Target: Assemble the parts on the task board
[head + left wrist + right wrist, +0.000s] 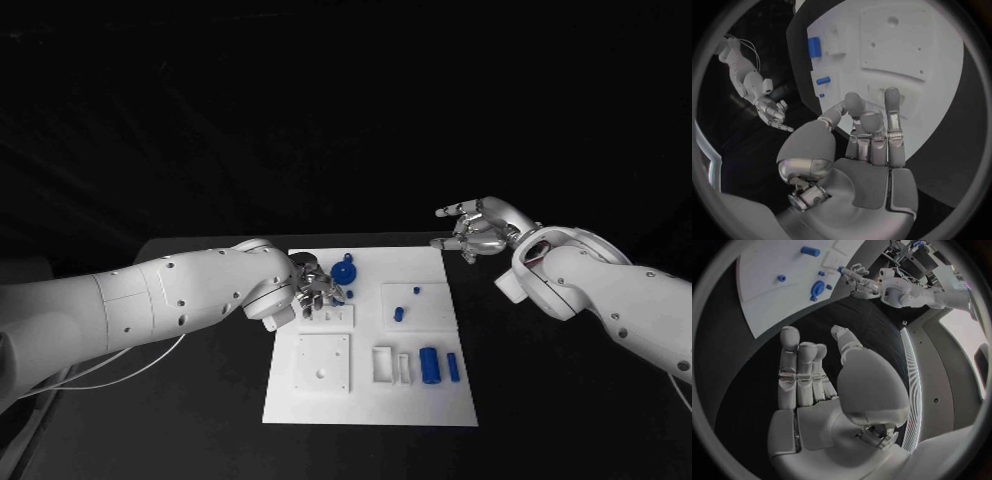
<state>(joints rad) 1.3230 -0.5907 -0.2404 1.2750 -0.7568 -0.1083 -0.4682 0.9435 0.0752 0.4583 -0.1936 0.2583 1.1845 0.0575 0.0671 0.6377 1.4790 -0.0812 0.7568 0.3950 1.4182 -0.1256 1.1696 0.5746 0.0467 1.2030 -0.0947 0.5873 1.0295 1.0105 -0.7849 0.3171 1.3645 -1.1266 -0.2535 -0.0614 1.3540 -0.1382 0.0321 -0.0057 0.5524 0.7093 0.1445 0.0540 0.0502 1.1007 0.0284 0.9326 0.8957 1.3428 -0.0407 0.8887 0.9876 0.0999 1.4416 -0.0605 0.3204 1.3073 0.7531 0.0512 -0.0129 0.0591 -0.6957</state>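
The white task board [369,395] lies mid-table. My left hand [320,290] hovers over its far left part, fingers curled partly shut in the left wrist view [870,135], most likely with a part in them. Just beyond it stands a round blue part [345,272]. Two small blue pieces [415,290] [398,313] sit mid-board. A blue cylinder [431,365] and a thin blue bar [453,366] lie near the front right. My right hand [483,228] floats over the black table beyond the board's far right corner, empty, fingers extended [811,375].
A white square plate with holes [323,362] and an open white frame [387,365] are fixed on the board's front half. Black table surrounds the board on all sides. A thin cable [108,372] trails under my left arm.
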